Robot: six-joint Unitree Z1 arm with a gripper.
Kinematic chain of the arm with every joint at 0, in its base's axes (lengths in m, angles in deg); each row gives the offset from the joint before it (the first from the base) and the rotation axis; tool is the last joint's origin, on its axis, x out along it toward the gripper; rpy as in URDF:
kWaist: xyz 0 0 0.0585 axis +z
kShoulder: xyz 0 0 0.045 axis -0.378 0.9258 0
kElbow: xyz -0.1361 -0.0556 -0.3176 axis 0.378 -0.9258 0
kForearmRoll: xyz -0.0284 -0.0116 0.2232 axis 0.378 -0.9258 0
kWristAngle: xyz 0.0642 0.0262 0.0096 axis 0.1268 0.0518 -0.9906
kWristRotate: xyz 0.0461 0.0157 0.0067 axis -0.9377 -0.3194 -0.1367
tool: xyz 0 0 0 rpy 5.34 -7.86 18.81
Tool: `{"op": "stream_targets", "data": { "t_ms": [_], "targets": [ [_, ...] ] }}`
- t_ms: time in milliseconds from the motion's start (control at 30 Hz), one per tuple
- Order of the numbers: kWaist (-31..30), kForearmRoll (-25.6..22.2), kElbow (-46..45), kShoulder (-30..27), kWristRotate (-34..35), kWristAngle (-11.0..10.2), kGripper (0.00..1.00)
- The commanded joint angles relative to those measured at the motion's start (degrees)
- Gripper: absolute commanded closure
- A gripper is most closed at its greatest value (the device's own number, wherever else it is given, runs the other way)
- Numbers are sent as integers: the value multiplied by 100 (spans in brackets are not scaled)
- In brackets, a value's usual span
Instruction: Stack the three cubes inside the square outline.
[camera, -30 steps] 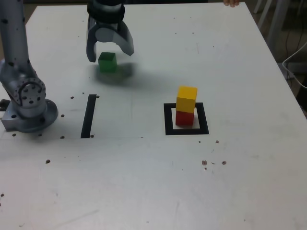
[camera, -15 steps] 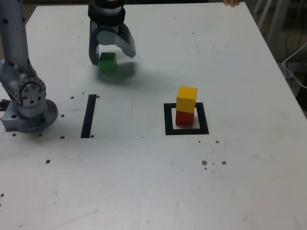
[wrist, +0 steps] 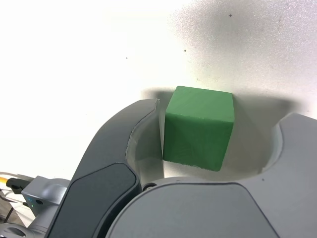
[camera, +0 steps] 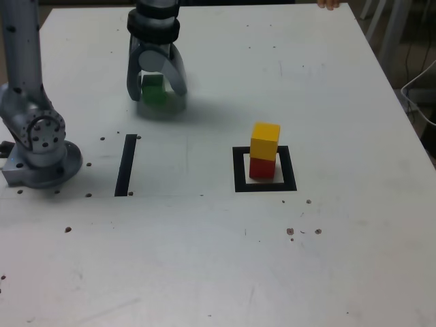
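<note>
Two curved fingers [wrist: 143, 144] of the downward-pointing hand [camera: 157, 87] stand spread around the green cube [camera: 154, 89].

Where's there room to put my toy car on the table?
In the exterior view, there's bare table right of the black square outline, and more below it, towards the front edge. Another bare patch lies between the outline and the thin black strip. It's crowded around the green cube, between the pincer's open jaws.
</note>
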Motion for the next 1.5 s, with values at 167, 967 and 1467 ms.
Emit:
{"op": "stream_targets", "data": {
  "t_ms": [167, 967, 1467],
  "targets": [
    [6, -4, 56, 38, -28, -28, 60],
    [-143, -178, 200, -425, -140, 306, 88],
    [-1521, -1144, 1337, -687, 491, 524, 88]
  ]
}}
